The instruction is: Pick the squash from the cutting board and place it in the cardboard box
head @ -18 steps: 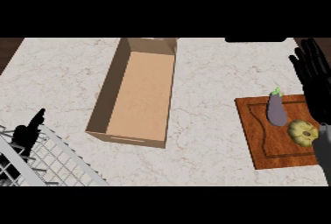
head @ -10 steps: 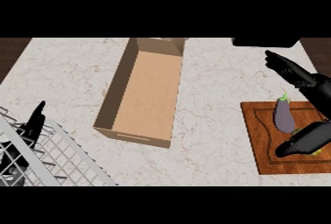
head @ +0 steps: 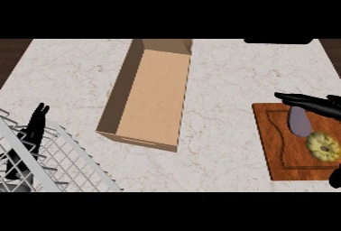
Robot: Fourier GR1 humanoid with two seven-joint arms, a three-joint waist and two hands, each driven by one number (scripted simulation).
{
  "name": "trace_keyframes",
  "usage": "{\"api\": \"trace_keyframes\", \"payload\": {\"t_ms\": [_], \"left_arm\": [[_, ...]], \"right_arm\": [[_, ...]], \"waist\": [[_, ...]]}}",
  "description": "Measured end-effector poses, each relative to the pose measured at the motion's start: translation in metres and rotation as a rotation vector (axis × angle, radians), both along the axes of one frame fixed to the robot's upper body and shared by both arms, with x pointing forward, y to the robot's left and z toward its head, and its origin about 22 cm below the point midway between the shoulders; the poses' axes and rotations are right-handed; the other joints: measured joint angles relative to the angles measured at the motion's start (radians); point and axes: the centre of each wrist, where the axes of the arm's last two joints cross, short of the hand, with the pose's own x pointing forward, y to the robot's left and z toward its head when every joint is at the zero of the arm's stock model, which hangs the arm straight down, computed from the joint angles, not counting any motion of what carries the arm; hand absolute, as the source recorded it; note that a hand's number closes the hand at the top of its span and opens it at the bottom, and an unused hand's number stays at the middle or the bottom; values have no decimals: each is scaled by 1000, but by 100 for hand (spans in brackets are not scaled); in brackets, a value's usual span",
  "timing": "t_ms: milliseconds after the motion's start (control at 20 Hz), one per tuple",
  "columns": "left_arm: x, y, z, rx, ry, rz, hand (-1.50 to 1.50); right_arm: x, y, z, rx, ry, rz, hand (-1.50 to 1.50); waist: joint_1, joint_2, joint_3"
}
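The yellow ridged squash (head: 323,145) lies on the wooden cutting board (head: 278,153) at the right, just below a purple eggplant (head: 300,122). My right hand (head: 314,104) comes in from the right edge, open. Its straight fingers reach left across the board's far edge, above the eggplant, and its thumb (head: 335,179) shows below the squash at the lower right. The hand does not hold the squash. The open cardboard box (head: 154,97) lies at the centre with nothing in it. My left hand (head: 33,130) rests open at the lower left, fingers up.
A white wire dish rack (head: 47,164) fills the lower left corner, in front of the left hand. A dark object (head: 277,40) sits at the counter's far right edge. Bare marble counter (head: 220,135) lies between box and board.
My right hand has drawn back to the right and lower, and its thumb has come off the squash, which now shows. The squash and eggplant have stayed on the board.
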Motion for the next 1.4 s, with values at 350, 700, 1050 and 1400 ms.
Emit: {"api": "trace_keyframes", "payload": {"t_ms": [350, 700, 1050, 1400], "left_arm": [[1, -4, -1, 7, -42, 3, 0], [7, -4, -1, 2, -56, -23, 0], [10, -1, -2, 50, -53, -116, 0], [4, 6, -2, 58, -14, -150, 0]], "right_arm": [[-1, -9, 32, -237, -247, 83, -150], [-8, -22, 23, -584, -379, 255, -150], [-3, -44, -6, -860, -387, 385, -150], [19, -53, -37, -978, -389, 445, -150]], "waist": [[14, 2, 2], [22, 7, -6], [27, 1, -6], [16, -11, 3]]}}
